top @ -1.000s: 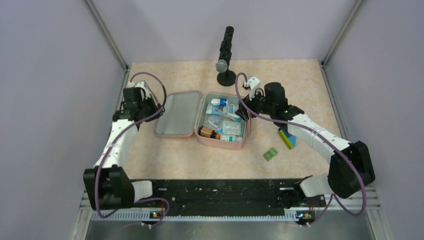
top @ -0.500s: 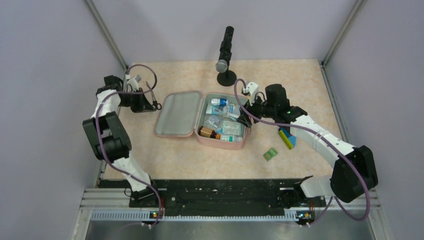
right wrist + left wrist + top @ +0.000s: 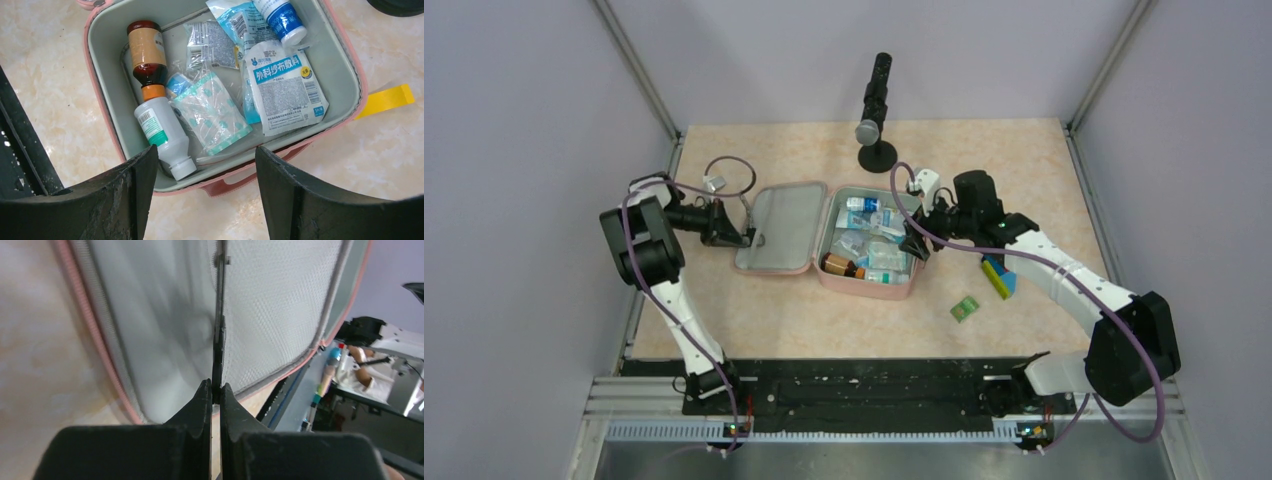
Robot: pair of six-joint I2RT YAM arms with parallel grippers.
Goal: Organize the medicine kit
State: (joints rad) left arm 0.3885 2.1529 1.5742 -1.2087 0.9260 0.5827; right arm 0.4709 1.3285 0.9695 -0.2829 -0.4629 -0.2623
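The pink medicine kit (image 3: 864, 284) lies open mid-table, its grey-lined lid (image 3: 779, 225) flat to the left. Its tray holds a brown bottle (image 3: 146, 50), a white bottle (image 3: 162, 132), a gauze packet (image 3: 282, 87) and other sachets. My left gripper (image 3: 742, 232) is at the lid's left edge; in the left wrist view it (image 3: 216, 387) is shut on a pair of metal scissors, held over the mesh lining (image 3: 280, 305). My right gripper (image 3: 914, 240) hovers open and empty over the tray's right rim (image 3: 340, 65), above the pink handle.
A black stand with a grey head (image 3: 876, 110) is behind the kit. A multicoloured brick block (image 3: 997, 275) and a small green packet (image 3: 965, 309) lie right of the kit. A yellow strip (image 3: 385, 100) shows beside the tray. Walls enclose three sides.
My left arm has swung out to the left and then in to the lid's left edge, where its gripper has brought the scissors it already held. My right gripper has shifted slightly toward the tray.
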